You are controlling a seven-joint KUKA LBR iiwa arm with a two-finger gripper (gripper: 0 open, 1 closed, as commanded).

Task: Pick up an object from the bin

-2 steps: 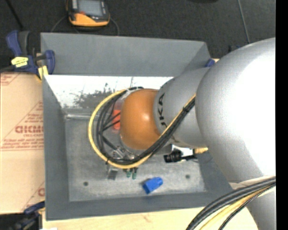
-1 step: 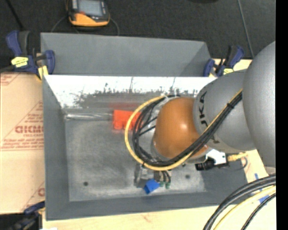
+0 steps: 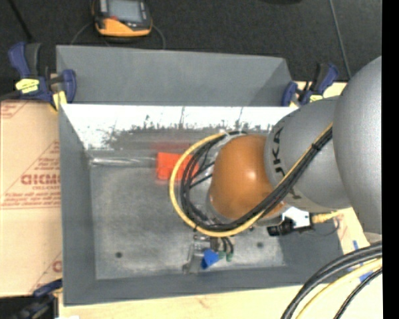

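Note:
My gripper reaches down to the bin floor near the front wall, just below the arm's orange cover. A small blue piece with a bit of green beside it sits right at the gripper's tip. I cannot tell whether it is held or only lies against the gripper. An orange-red flat block lies toward the back of the bin, left of the cover. Its right part is hidden behind the arm's cables.
The arm and its cover hang over the bin's right half and hide the floor beneath. A faint pale streak, perhaps a clear thing, runs along the foot of the back wall left of the block. Bare floor shows on the left.

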